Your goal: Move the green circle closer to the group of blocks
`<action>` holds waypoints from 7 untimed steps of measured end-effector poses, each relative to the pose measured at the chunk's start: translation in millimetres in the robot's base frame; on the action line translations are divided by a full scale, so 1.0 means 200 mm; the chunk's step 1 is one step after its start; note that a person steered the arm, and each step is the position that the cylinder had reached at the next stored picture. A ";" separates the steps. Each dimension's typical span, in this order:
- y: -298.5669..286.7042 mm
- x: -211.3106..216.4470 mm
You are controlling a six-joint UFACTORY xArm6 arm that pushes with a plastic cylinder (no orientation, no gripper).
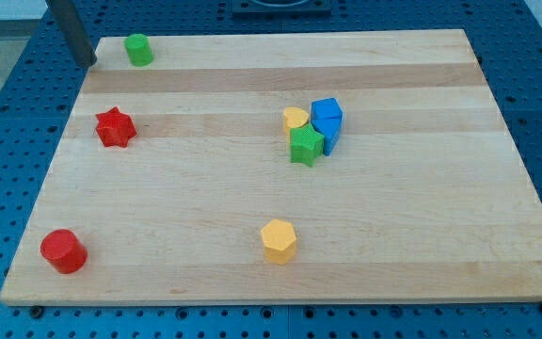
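Nearest the camera sat the red cylinder [63, 250], at about seven o'clock on the wooden board [422, 245], with the yellow hexagon [278, 240] near six o'clock beside the bottom edge.

Up at eleven o'clock, close to the board's top-left corner, stood the green circle [139, 49], a short round block well apart from every other piece. My tip [88, 62] rested just off the board's left edge, at about nine o'clock from the green circle and near it but not touching. (The rod carries no hand or jaws, so there was nothing to be wide, narrow or holding; it was bare.)

Outward from there, the red star [115, 127] lay at roughly seven o'clock from the green circle. The group of blocks sat right of centre, at about four o'clock from the circle: a yellow heart [295, 118], a green star [306, 146] and a blue cube [327, 112] pressed together, with another blue block [330, 137] tucked behind them.

By my reading the approach was in hand, the push not yet begun. The next move called for bringing the tip to the circle's ten o'clock side, then driving toward four o'clock, keeping the contact centred so the round block would not roll off the line.
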State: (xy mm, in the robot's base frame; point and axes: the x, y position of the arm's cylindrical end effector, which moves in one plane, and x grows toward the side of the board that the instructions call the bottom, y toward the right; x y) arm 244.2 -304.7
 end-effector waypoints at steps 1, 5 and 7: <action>0.00 -0.08; 0.27 -0.10; 0.39 -0.03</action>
State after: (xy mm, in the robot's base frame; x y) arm 238.1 -225.9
